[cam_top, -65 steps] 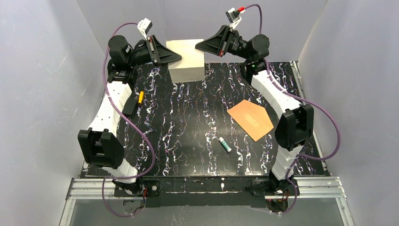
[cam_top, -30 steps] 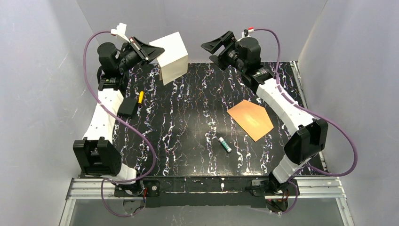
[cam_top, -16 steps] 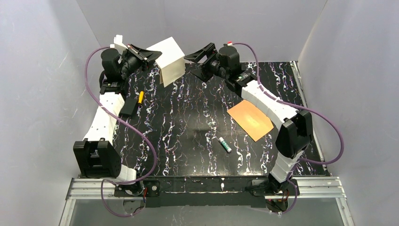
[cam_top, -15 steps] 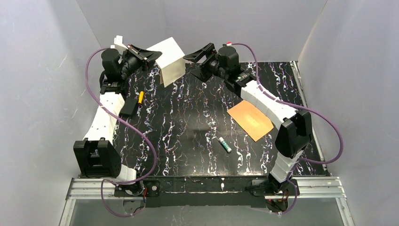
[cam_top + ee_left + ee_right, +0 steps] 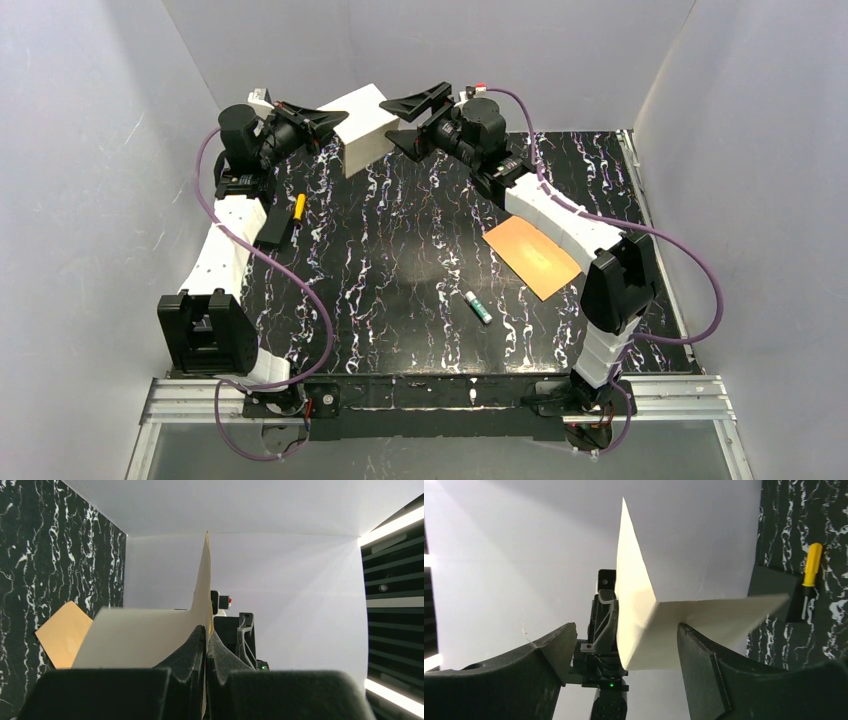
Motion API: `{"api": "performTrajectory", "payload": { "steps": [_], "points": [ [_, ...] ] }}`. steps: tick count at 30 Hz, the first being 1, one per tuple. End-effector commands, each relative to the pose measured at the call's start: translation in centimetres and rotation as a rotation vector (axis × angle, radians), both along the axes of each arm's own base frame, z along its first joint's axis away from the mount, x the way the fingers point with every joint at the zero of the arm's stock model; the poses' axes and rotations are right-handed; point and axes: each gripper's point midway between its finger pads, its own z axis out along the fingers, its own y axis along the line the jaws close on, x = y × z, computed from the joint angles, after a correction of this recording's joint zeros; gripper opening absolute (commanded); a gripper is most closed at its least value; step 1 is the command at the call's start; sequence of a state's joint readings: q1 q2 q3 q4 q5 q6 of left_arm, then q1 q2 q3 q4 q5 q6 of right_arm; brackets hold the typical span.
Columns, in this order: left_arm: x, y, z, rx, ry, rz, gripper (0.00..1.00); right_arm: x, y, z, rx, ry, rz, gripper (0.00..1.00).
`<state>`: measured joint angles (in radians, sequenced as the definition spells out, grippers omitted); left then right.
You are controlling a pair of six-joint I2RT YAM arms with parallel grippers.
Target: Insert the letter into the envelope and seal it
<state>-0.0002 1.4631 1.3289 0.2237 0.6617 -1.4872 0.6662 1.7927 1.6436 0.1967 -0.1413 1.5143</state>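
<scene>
Letter [image 5: 365, 122] is aloft at the back of the table [image 5: 400, 330], pinched in left gripper [image 5: 335, 117]. Right gripper [image 5: 390, 121] has swung back in, jaws wide astride the free edge, not gripping. Probably a regrip; envelope [image 5: 532, 255] lies flat, untouched.

green-capped tube [image 5: 477, 306], yellow tool [image 5: 298, 206], dark box [image 5: 270, 231]
</scene>
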Motion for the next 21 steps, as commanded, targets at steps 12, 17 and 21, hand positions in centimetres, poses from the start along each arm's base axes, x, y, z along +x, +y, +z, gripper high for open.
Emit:
{"api": "performTrajectory", "payload": {
  "steps": [12, 17, 21],
  "points": [
    [-1.5, -1.3, 0.7, -0.186, 0.149, -0.093, 0.0, 0.2, 1.2, 5.2, 0.196, -0.182, 0.057, 0.75],
    [-1.4, -1.3, -0.4, -0.186, 0.173, -0.093, 0.0, -0.5, 0.6, 6.9, 0.234, -0.268, 0.057, 0.74],
    [-1.4, -1.2, -0.9, -0.179, 0.176, -0.089, 0.0, -0.7, 0.4, 7.7, 0.254, -0.3, 0.056, 0.71]
  ]
}}
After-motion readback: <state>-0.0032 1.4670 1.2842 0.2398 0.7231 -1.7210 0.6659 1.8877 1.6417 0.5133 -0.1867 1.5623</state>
